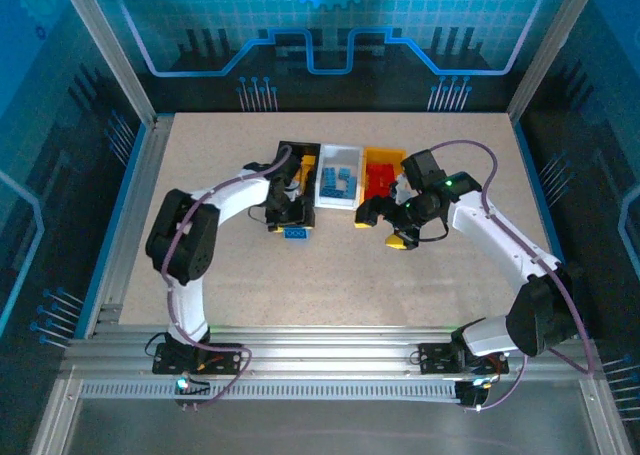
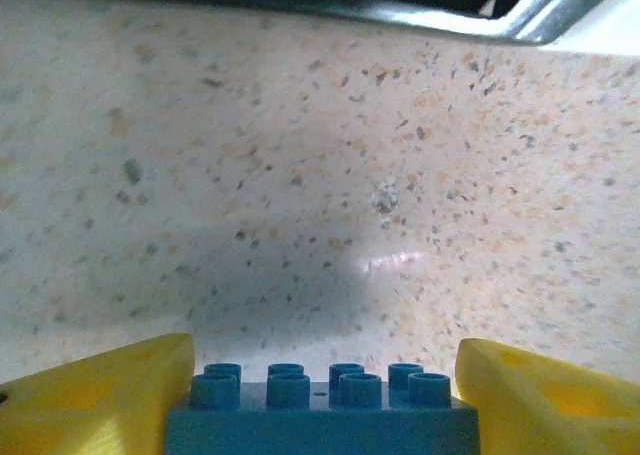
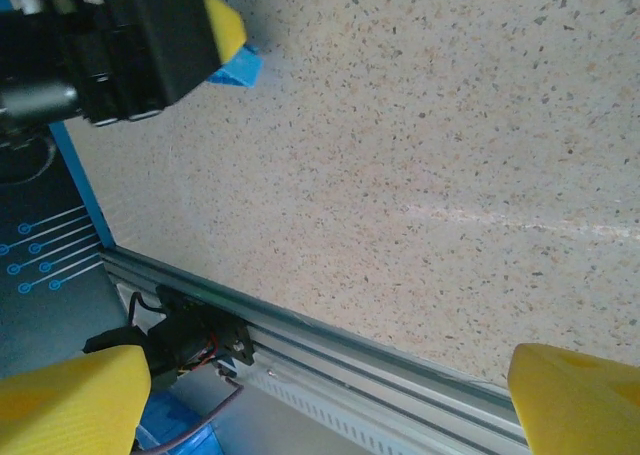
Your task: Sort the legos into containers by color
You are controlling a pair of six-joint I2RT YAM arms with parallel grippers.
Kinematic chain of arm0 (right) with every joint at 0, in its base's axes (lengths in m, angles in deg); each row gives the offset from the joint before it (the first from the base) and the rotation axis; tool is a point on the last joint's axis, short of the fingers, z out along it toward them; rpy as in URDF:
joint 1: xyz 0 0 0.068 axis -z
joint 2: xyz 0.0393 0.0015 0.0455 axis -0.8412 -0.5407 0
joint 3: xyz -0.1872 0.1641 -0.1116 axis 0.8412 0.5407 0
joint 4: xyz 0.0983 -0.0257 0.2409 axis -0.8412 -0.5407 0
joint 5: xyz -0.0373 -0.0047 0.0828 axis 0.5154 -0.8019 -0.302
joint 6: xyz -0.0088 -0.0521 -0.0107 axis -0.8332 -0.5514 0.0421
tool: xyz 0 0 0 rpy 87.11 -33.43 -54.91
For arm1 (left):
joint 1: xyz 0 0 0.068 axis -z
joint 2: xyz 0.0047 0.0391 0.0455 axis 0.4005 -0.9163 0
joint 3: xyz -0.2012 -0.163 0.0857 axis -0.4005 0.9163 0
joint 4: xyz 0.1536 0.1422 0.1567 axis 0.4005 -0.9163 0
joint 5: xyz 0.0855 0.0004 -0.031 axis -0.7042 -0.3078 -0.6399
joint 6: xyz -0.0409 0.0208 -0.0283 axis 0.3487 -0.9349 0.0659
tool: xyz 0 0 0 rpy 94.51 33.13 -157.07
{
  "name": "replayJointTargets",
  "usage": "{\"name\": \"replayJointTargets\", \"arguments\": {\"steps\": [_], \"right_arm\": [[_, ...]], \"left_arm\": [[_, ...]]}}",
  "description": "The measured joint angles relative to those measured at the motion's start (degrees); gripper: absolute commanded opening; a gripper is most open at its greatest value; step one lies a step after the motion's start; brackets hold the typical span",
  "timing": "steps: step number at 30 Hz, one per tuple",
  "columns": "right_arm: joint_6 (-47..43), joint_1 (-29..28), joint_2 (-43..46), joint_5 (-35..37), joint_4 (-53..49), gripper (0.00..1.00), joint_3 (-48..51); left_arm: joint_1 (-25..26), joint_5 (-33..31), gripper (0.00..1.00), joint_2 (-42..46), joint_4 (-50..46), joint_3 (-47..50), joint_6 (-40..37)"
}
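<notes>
Table (image 1: 200,275) has loads of bare room on the near side of the white bin (image 1: 337,203), so moving is easy. The black bin (image 1: 290,147) and orange-yellow bin (image 1: 385,152) hug its two sides, so mind those rims. The right gripper (image 1: 385,225) hangs off its orange-side front corner, jaws wide, empty. The left gripper (image 1: 292,223) sits by its black-side front corner, pinching the blue brick (image 2: 320,425) by the short ends (looks like contact both sides). The brick is probably light, stiff and a bit slick, so the flat ends seem right.
</notes>
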Motion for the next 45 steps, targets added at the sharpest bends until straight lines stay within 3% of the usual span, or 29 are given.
{"name": "replayJointTargets", "arguments": {"steps": [6, 12, 16, 22, 30, 45], "right_arm": [[0.8, -0.3, 0.1, 0.6, 1.6, 0.93, 0.9], [0.2, -3.3, 0.4, 2.7, 4.3, 0.91, 1.3], [-1.4, -6.1, 0.4, 3.9, 5.6, 0.89, 0.3], [-3.9, -7.8, -0.5, 5.0, 9.5, 0.85, -1.0], [-6.6, -7.8, -4.9, 6.3, 9.9, 0.84, -8.1], [-7.8, -4.8, -4.9, 5.5, 7.9, 0.86, -11.0]], "left_arm": [[-2.7, 10.2, 0.67, 7.8, 7.8, 6.2, 11.3], [-2.6, 20.0, 0.68, 12.9, 25.2, 16.1, 30.8], [-2.6, 22.7, 0.68, 13.2, 35.9, 21.3, 44.3], [-2.1, 24.8, 0.68, 13.2, 46.8, 20.9, 57.5], [-1.8, 25.7, 0.68, 10.1, 49.3, 12.7, 62.2], [-1.8, 25.6, 0.68, -9.2, 50.2, -6.0, 67.8]]}}
